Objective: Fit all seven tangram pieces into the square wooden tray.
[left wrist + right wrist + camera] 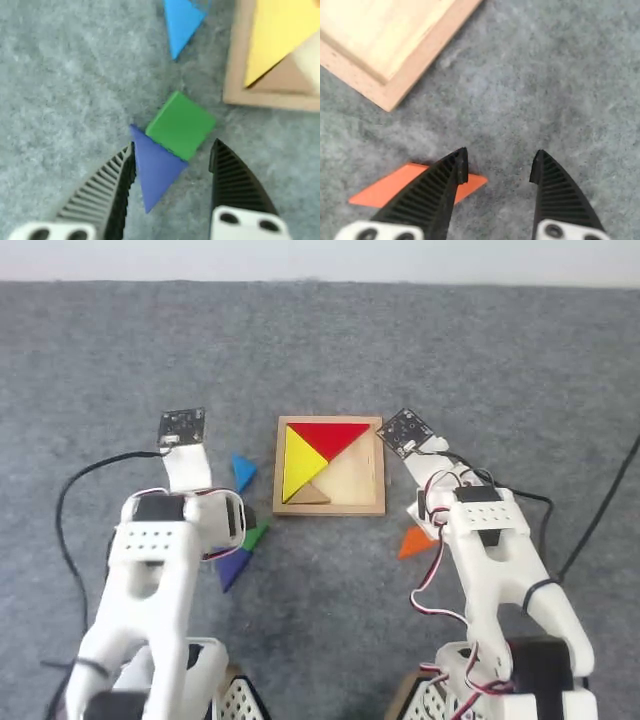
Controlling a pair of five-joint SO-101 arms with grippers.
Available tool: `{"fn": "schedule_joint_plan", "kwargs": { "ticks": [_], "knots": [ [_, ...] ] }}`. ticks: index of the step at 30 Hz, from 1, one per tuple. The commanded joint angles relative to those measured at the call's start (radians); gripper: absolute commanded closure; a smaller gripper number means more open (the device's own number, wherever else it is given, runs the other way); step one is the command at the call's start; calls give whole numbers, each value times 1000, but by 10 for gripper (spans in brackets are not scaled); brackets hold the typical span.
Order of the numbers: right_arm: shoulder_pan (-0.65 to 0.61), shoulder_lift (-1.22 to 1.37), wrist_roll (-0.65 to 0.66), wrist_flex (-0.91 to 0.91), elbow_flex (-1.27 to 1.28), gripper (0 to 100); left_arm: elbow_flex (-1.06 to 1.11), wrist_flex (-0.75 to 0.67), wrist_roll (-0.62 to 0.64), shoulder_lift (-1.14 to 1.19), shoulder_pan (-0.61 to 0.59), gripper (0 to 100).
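Observation:
The square wooden tray (378, 468) sits mid-table and holds a red triangle (326, 437), a yellow triangle (298, 464) and a small wood-coloured triangle (309, 495). In the left wrist view my left gripper (172, 160) is open, its fingers on either side of a dark blue triangle (156, 172) that touches a green square (181, 125). A light blue triangle (181, 21) lies beyond, beside the tray's edge (236, 60). My right gripper (499, 169) is open over bare carpet. An orange piece (385, 187) lies under one finger, near the tray corner (387, 97).
Grey carpet covers the whole table. The orange piece (413, 541) lies right of the tray's near corner, partly under the right arm. The light blue triangle (243, 471) lies left of the tray. Cables trail from both arms.

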Motion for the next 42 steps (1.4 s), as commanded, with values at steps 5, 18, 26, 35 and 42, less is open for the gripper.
{"fn": "schedule_joint_plan", "kwargs": {
  "ticks": [5,18,26,35,42],
  "knots": [
    [5,-4,-9,-10,-5,783,-156,60,-23,396,6,792],
    [5,-4,-9,-13,-5,783,-145,-38,37,430,-34,801],
    [5,-4,-9,-12,-3,783,-137,-40,-18,430,-34,836],
    [5,-4,-9,-12,-3,783,-128,-38,-23,422,-28,841],
    [5,-4,-9,-12,-3,783,-136,-38,-86,420,-28,842]
  ]
}}
